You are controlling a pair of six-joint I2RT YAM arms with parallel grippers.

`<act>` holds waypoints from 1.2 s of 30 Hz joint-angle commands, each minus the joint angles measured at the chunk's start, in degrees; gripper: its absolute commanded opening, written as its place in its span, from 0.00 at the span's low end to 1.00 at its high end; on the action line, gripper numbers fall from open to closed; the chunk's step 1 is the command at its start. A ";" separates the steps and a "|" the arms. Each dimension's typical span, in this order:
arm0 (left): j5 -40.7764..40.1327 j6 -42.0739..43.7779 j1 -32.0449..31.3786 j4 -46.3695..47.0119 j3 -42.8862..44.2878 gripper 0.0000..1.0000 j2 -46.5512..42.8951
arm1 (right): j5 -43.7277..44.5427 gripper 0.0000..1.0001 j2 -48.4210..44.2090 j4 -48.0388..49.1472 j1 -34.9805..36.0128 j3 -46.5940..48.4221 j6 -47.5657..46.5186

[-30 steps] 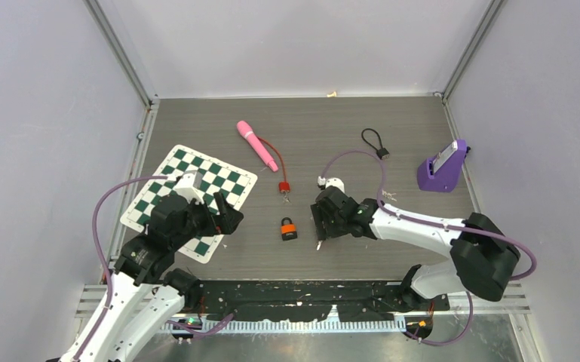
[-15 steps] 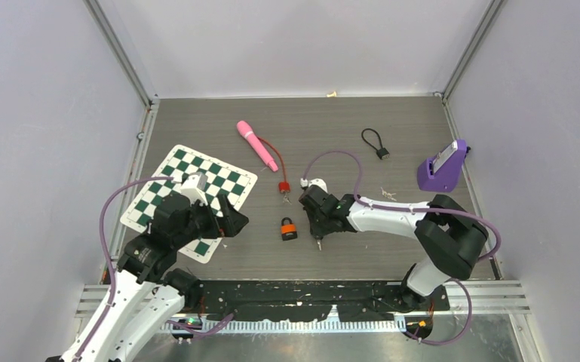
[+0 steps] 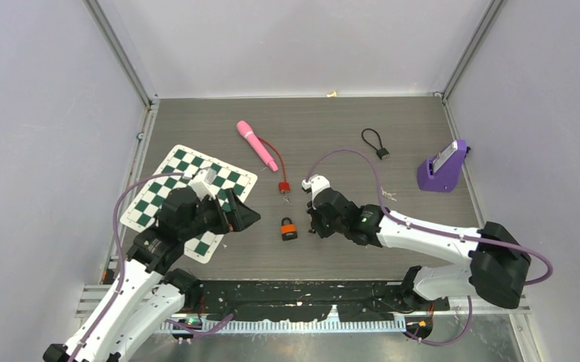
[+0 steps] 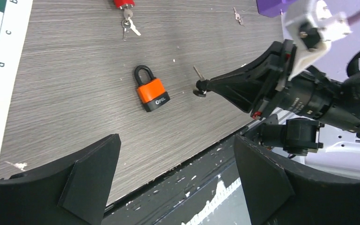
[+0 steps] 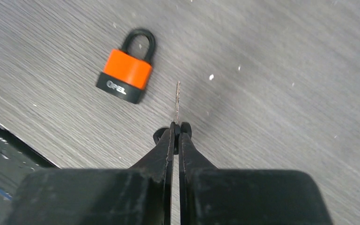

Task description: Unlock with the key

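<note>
Key (image 5: 177, 97) head (black) mostly hidden between right gripper (image 5: 176, 127) fingertips

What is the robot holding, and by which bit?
The right hand pinches a small key by its head, blade sticking out. The left hand is open, holding nothing.
</note>
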 commanded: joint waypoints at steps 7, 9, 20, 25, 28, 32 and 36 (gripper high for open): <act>2.38 -9.38 -3.33 11.24 1.24 0.92 7.25 | 2.74 0.05 -11.35 12.64 4.13 -4.76 -8.94; 1.30 -10.76 -4.41 11.60 2.61 0.91 9.91 | 4.54 0.05 -12.03 14.04 5.55 -4.91 -10.32; 0.59 -18.37 -9.36 15.06 9.45 0.72 24.49 | 19.77 0.05 -9.84 14.79 15.46 -0.20 -17.38; 1.51 -20.70 -11.01 17.45 9.69 0.65 28.24 | 27.97 0.05 -6.23 14.34 20.15 2.34 -20.09; 1.76 -21.38 -12.45 17.68 9.49 0.61 30.08 | 31.86 0.05 -3.98 14.24 22.88 4.23 -21.74; 1.89 -22.60 -13.31 18.27 8.48 0.53 31.41 | 35.83 0.05 -1.61 14.14 25.27 6.17 -23.45; 1.63 -23.35 -13.63 18.45 7.82 0.40 32.00 | 38.36 0.05 0.16 14.94 26.80 7.31 -25.26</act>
